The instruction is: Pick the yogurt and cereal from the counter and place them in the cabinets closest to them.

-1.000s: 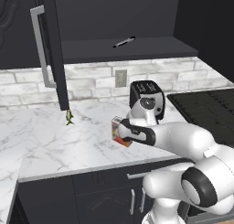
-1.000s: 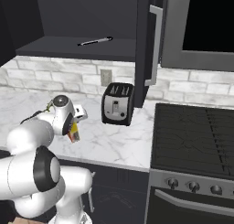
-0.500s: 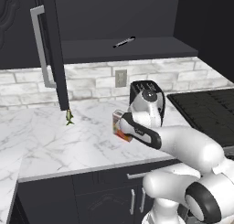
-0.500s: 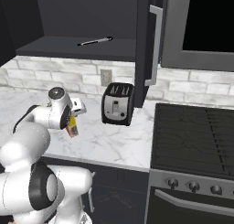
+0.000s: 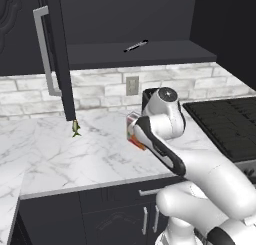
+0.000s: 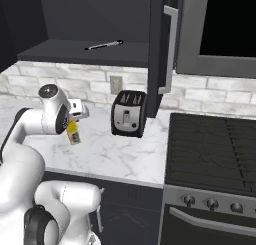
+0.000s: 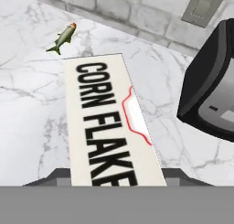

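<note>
Currently one gripper (image 6: 75,120), on the one white arm, is clamped on one cereal box (image 7: 109,127), which it holds clear above the counter (image 5: 45,161). From the hand view the box runs lengthwise away from the camera, its pale face printed "CORN FLAKES" in black with a red-edged patch beside the letters; the finger tips are hidden behind it. From the left base view a red-orange corner of the box (image 5: 134,134) shows beside the wrist; from the right base view a yellow end of it (image 6: 73,132) hangs tilted under the hand. One counter, white marble with grey veins. One black toaster (image 6: 128,114) stands on it near the brick back wall, to the robot's right of the held box and apart from it; in the hand view the toaster (image 7: 210,95) sits at the right edge. One small green fish-shaped item (image 5: 76,128) lies on the marble to the left, below the edge of one open cabinet door (image 5: 59,54) with one silver bar handle (image 5: 44,54). One open black shelf (image 6: 80,54) above the counter carries one thin dark pen-like item (image 6: 104,45). One wall outlet (image 5: 132,85). One black stove top (image 6: 215,149) to the right, with three knobs (image 6: 211,204) visible on its front. No yogurt cup can be made out.
</note>
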